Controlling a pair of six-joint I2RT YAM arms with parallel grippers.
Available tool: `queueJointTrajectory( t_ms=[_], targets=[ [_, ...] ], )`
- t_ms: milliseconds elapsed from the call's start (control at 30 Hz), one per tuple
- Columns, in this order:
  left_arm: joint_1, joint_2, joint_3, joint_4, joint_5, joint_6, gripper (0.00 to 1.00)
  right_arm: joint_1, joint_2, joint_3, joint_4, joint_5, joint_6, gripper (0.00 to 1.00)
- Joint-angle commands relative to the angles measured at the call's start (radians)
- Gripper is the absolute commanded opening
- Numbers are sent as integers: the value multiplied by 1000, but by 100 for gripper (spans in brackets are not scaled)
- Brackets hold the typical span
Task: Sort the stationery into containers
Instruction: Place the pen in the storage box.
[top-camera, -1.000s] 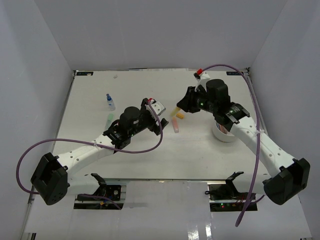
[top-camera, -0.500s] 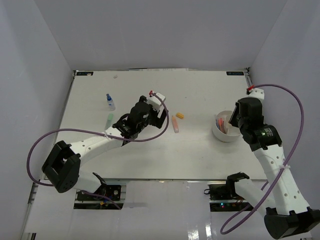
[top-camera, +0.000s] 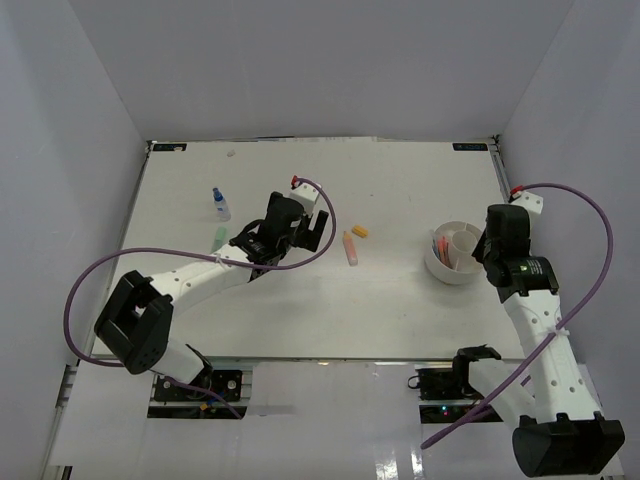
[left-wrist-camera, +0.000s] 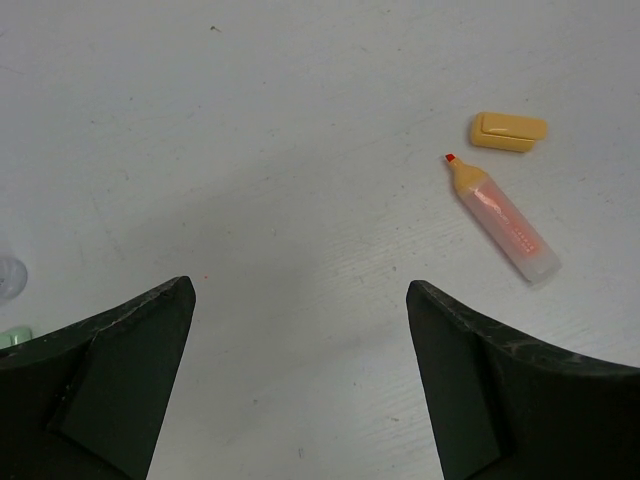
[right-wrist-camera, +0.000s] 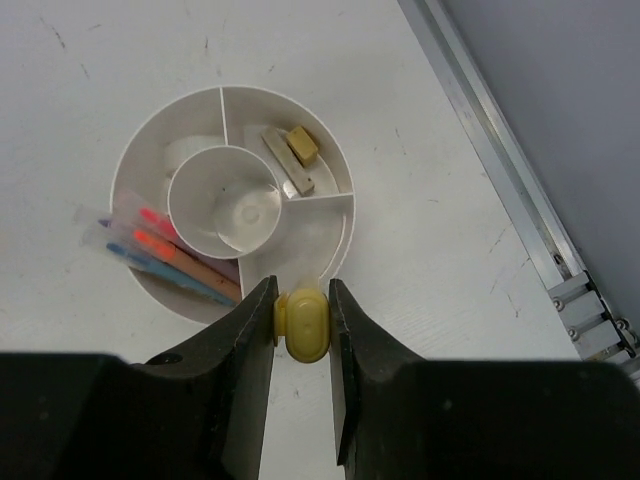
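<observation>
The round white tub (top-camera: 441, 275) stands at the right; in the right wrist view its rim (right-wrist-camera: 128, 165) rings divided sections holding several pens (right-wrist-camera: 150, 250) and little erasers (right-wrist-camera: 290, 155). My right gripper (right-wrist-camera: 302, 290) is shut on a yellow marker (right-wrist-camera: 302, 325), seen end-on, just above the tub's near edge; the gripper hides it in the top view (top-camera: 483, 248). My left gripper (left-wrist-camera: 300, 300) is open and empty above bare table. An orange highlighter (left-wrist-camera: 505, 222) and a yellow cap (left-wrist-camera: 508, 131) lie ahead of it to the right, and both show in the top view, highlighter (top-camera: 350, 247), cap (top-camera: 360, 231).
A blue-capped bottle (top-camera: 219, 204) and a green marker (top-camera: 218, 238) lie at the left of the table. A metal rail (right-wrist-camera: 520, 190) runs along the table's right edge beside the grey wall.
My right arm has carried the yellow marker from the table's middle to the tub and now holds it over the near rim. My left arm has moved lower over the table.
</observation>
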Motion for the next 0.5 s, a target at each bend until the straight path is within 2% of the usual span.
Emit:
queueJointTrajectory(
  t_ms=[0,167,467],
  targets=[
    [1,-54,19,0,-24,-4,98,-36,-9,-28,101,-17,15,8],
    [1,-57,10,6,-27,2,98,-91,-1,-53,165,-88,19,8],
    [1,-51,11,9,-17,2,98,-148,32,-57,210,-117,2,8]
  ],
)
